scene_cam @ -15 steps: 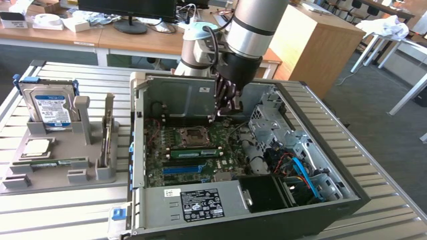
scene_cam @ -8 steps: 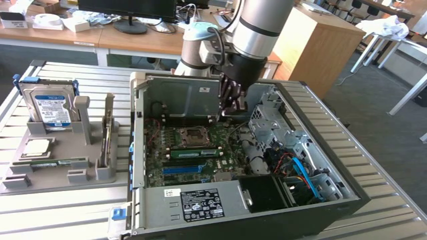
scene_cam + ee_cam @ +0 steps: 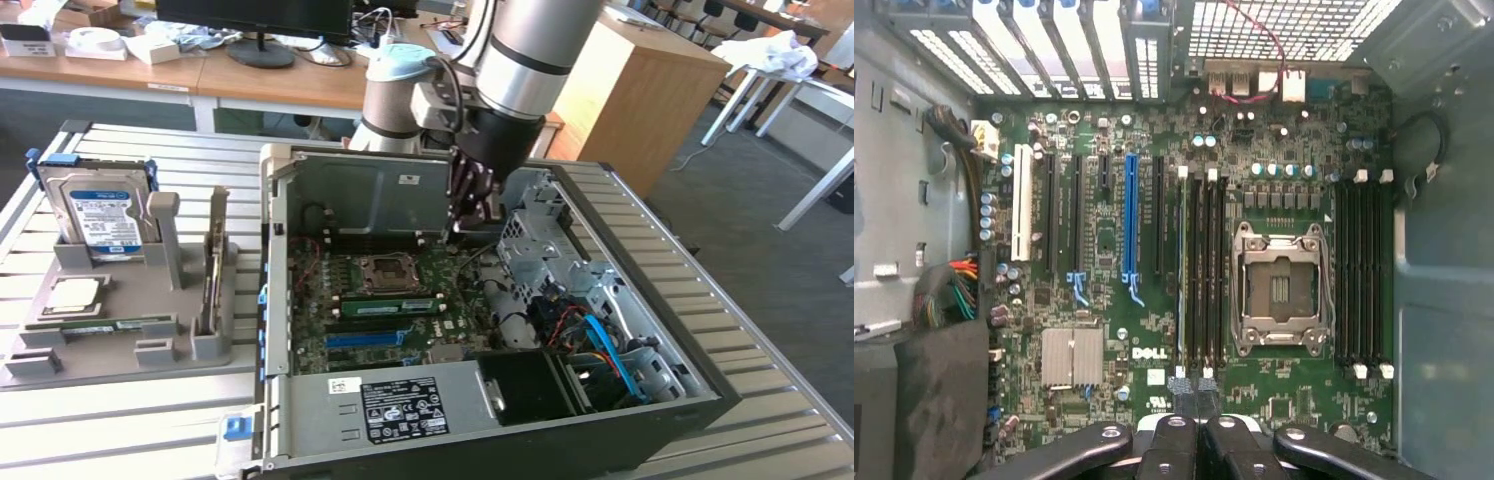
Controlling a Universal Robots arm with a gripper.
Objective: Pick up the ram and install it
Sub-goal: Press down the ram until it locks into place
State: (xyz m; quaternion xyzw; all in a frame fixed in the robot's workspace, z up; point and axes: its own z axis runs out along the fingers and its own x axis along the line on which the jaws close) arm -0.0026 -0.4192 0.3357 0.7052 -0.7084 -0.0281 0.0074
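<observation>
1. Metal slats form the table (image 3: 134,420), and the open computer case (image 3: 561,445) lies on it with its labelled power-supply panel (image 3: 400,405) nearest in the exterior view
2. Beyond that panel is the green motherboard (image 3: 350,340) (image 3: 1254,390), with a blue slot (image 3: 363,339) (image 3: 1131,215) and, just past it, the ram (image 3: 387,305) (image 3: 1182,270) seated on edge in a black slot beside the empty processor socket (image 3: 387,268) (image 3: 1279,290)
3. On the exterior view's left, well apart from the case, a grey holder (image 3: 120,350) carries a second ram stick (image 3: 100,325) lying flat. A square silver chip (image 3: 76,293) sits behind it and a blue-labelled hard drive (image 3: 104,215) stands upright further back
4. The gripper (image 3: 467,225) (image 3: 1192,430) hangs inside the case above the board, near the rear wall. Its fingers are pressed together with no gap and nothing between them. In the wrist view they sit just off one end of the slot bank that holds the seated ram, not touching it
5. The arm (image 3: 534,50) rises from the gripper. Behind it stand a wooden cabinet (image 3: 641,90) and a desk (image 3: 134,65) with a monitor (image 3: 254,15)
</observation>
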